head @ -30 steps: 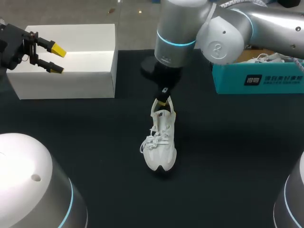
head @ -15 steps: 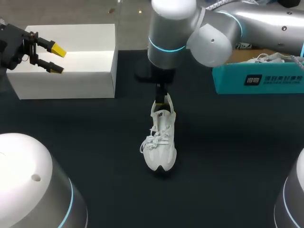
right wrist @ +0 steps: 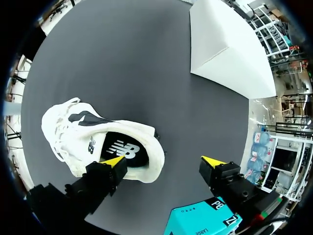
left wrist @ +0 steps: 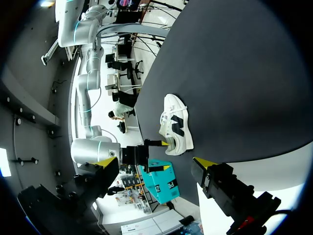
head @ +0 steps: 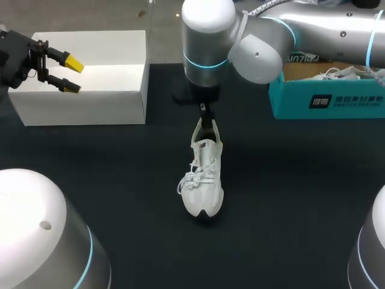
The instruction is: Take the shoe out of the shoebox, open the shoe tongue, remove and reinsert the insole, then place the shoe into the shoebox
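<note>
The shoe (head: 204, 177) lies on the black table (head: 289, 192), out of the shoebox (head: 325, 99), with its toe toward the robot. The shoebox stands to the shoe's right, a bit past its heel.

The right gripper (right wrist: 164, 161) hangs over the shoe's heel. Its fingers are wide apart and hold nothing. One fingertip (right wrist: 113, 164) sits at the shoe's mouth, by the black insole (right wrist: 120, 149). It may be touching the rim, but that is hard to see. The other finger is out past the heel, over bare table.

The left gripper (head: 73, 74) is well off to the shoe's left, over a white box (head: 90, 90). It is open too, with nothing in it.
</note>
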Controlling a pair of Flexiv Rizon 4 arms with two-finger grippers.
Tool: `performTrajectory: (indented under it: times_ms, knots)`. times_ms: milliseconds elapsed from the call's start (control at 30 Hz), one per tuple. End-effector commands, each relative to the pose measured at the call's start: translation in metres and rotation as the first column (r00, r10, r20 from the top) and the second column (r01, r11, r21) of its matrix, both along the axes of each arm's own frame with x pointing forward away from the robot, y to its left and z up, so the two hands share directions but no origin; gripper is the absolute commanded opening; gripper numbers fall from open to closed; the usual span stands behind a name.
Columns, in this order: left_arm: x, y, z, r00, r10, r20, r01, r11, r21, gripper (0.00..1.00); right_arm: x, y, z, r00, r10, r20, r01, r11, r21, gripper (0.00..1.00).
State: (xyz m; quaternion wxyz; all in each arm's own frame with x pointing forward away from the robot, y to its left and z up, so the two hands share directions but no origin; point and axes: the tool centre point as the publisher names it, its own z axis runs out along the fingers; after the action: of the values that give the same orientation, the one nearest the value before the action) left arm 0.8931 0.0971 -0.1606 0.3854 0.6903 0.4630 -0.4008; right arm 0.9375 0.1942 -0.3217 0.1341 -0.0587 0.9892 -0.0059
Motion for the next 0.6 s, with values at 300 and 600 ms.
performTrajectory:
  times_ms: [300,600]
  knots:
    - [0.000,0.000,0.000,1.000,-0.001,0.001,0.001,1.000,0.003,1.00,0.017,0.006,-0.039,0.996,-0.048,-0.074,0.048,0.999,0.001,0.99]
    - [0.000,0.000,0.000,1.000,-0.001,0.001,0.001,1.000,0.003,1.00,0.015,-0.005,-0.063,0.991,-0.097,-0.096,0.092,0.994,-0.049,0.86]
